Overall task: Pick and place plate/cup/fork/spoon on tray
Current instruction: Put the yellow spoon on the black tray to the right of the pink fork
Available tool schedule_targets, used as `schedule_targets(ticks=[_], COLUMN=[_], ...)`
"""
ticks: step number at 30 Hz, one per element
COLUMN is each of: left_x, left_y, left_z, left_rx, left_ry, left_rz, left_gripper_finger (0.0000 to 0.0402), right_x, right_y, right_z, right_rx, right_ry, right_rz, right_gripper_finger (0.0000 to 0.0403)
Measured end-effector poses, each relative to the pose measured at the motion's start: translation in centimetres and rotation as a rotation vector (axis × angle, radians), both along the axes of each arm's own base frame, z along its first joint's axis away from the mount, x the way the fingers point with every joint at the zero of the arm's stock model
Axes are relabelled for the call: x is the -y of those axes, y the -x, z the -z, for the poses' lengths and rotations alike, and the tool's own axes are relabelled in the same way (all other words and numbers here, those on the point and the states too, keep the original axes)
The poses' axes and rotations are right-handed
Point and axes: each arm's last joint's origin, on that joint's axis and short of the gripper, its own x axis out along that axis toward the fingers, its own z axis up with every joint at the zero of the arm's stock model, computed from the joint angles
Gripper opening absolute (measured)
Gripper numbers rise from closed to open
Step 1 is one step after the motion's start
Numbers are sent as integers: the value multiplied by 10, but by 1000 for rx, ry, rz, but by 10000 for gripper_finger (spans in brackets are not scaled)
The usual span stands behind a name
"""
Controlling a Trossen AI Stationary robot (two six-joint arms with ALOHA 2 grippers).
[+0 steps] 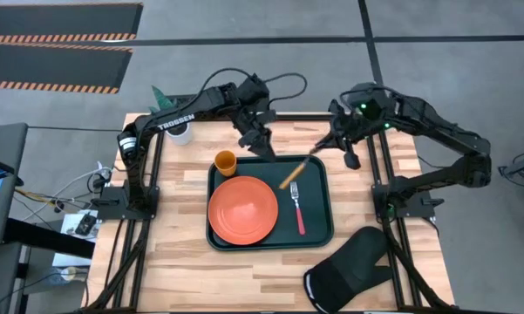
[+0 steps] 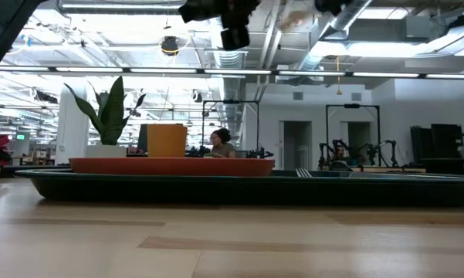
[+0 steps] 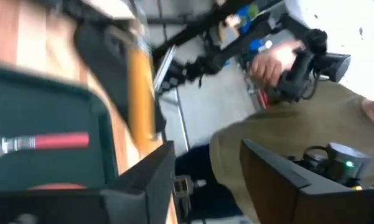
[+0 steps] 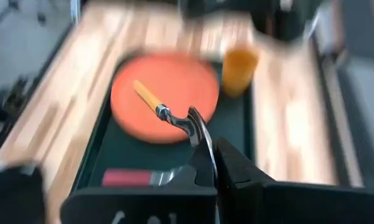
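The dark tray [image 1: 318, 228] lies mid-table. On it rest the orange-red plate [image 1: 242, 209], the small orange cup [image 1: 225, 160], upright at the far left corner, and the pink-handled fork [image 1: 297, 209], flat to the right of the plate. My right gripper [image 1: 318, 148] is over the tray's far right corner, shut on the spoon [image 1: 292, 173]. My left gripper [image 1: 263, 144] hovers open and empty over the tray's far edge, right of the cup; its fingers stand apart in the left wrist view [image 3: 205, 186]. My right gripper pinches the spoon's silver bowl end [image 4: 198, 129] between its two fingers [image 4: 236, 171]. The orange-yellow handle [image 4: 146, 96] sticks out ahead of the fingers, toward the plate. The spoon is held above the tray, its handle over the tray's far right part [image 1: 289, 176].
A black oven mitt [image 1: 349, 266] lies at the table's near right corner. A white cup-like thing [image 1: 181, 133] stands at the far left under the left arm. A person in an olive shirt [image 3: 286, 137] shows beyond the table. Bare wood lies left of and in front of the tray.
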Motion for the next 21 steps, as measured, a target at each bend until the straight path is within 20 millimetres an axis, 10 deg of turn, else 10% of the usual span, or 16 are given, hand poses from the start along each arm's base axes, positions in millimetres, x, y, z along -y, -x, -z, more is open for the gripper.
schedule_targets(ticks=[21], left_x=[37], left_y=[36], left_z=[4], left_rx=[-233], left_ry=[-139], left_rz=[93], left_gripper_finger=[192], right_x=[44], right_y=[-85], right_z=[172], right_rx=[-785], right_ry=[-235], right_rz=[-331], right_gripper_finger=[2])
